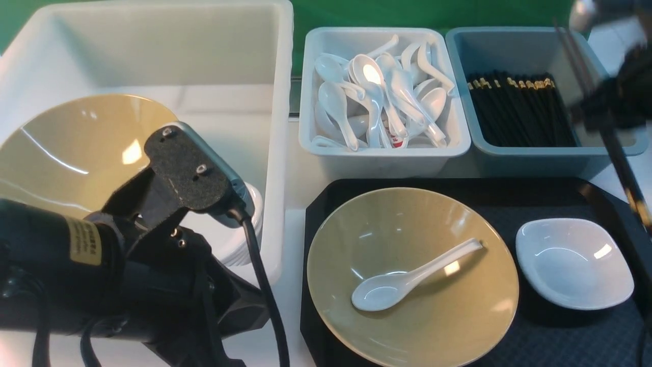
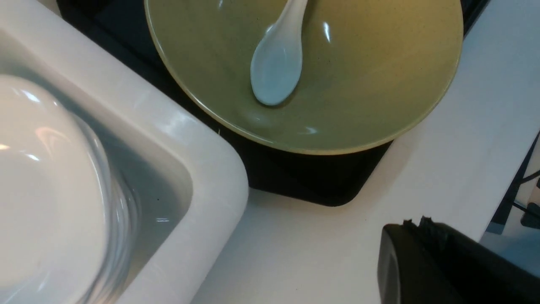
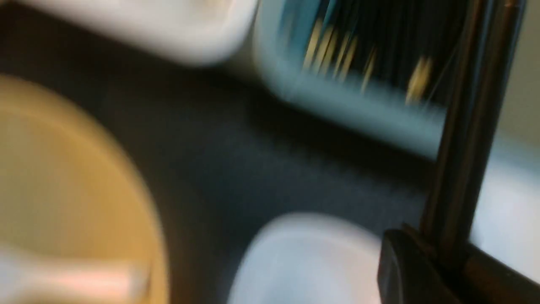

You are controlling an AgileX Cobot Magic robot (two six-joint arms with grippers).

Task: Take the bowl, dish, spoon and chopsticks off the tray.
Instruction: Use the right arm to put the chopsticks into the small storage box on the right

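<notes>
Bowl (image 1: 367, 224) on the tray is showing glossy olive-tan, thin rim reading lighter. Spoon (image 1: 382, 293) in it is showing plain glossy white. Dish (image 1: 574, 262), at three o'clock of the bowl, is showing plain white. Tray (image 1: 555, 336) is showing black with a fine texture pattern. Chopsticks (image 3: 472, 139) are showing black-brown, gold bands near one end. Bin (image 1: 540, 151) at one o'clock is showing grey-blue, holding black sticks (image 1: 524, 112) with gold bands. Spoon bin (image 1: 382, 155) at twelve is showing white. Backdrop (image 1: 417, 12) is showing green.

The spoon (image 1: 395, 289) lies (scoop and all) inside the bowl (image 1: 351, 244).
</notes>
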